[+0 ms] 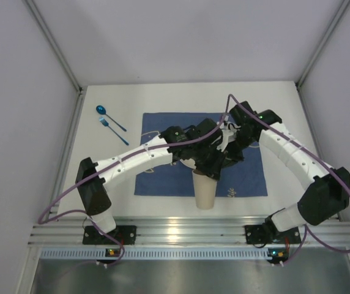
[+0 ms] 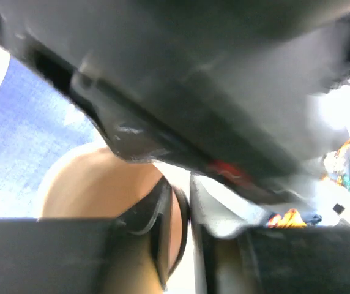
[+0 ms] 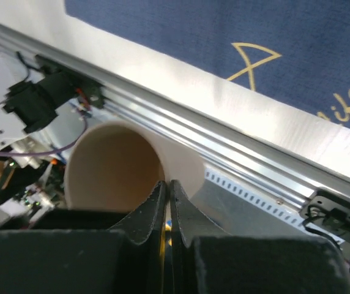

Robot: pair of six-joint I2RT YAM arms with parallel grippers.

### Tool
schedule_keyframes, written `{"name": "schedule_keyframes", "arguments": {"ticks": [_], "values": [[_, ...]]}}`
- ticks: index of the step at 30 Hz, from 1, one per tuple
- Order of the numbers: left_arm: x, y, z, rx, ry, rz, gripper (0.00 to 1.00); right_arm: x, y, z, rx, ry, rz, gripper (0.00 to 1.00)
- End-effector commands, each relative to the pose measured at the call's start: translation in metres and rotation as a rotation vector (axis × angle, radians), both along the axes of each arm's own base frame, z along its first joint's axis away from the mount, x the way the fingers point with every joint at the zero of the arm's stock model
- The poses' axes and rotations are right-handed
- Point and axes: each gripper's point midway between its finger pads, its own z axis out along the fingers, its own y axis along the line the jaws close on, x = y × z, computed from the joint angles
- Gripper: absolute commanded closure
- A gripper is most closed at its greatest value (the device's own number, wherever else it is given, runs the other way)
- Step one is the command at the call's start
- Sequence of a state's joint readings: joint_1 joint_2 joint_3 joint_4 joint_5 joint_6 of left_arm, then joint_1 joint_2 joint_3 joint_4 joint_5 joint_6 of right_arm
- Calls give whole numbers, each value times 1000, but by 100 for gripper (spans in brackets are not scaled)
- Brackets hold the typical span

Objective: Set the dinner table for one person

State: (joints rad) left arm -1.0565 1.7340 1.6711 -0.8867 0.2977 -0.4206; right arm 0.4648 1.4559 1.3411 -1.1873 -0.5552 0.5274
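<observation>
Tan paper cup, likely light, thin-walled and crushable, sits over the near edge of the dark blue cloth mat on the flat white counter, right tool pinched onto its rim (best hold, gently), left tool state unclear.

Little rm round cup, prob.

Top camera overlooks the dinner table from behind; both wrist cameras hug the cup.
</observation>
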Motion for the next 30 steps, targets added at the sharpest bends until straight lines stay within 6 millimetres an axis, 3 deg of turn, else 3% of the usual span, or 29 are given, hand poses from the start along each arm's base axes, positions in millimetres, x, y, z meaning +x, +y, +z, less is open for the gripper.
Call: {"name": "schedule_keyframes", "arguments": {"ticks": [1,4,13,15,16,18,30], "values": [[14,-70,110,-445,-191,-60,75,0,10,-21,-44,-101,123,100],[16,-66,107,-420,-199,-54,69,-1,9,-20,-48,-109,127,100],[23,-60,100,-375,-231,-19,66,-6,2,-22,-68,-116,127,100],[27,-57,99,-361,-247,-7,57,-7,-2,-24,-82,-117,128,100],[28,-56,101,-359,-256,-2,42,-7,-3,-25,-88,-118,131,100],[32,-52,102,-344,-275,15,25,-5,-6,-26,-105,-126,133,100],[38,-35,106,-326,-324,80,19,27,-24,-10,-173,-198,109,100]]}}
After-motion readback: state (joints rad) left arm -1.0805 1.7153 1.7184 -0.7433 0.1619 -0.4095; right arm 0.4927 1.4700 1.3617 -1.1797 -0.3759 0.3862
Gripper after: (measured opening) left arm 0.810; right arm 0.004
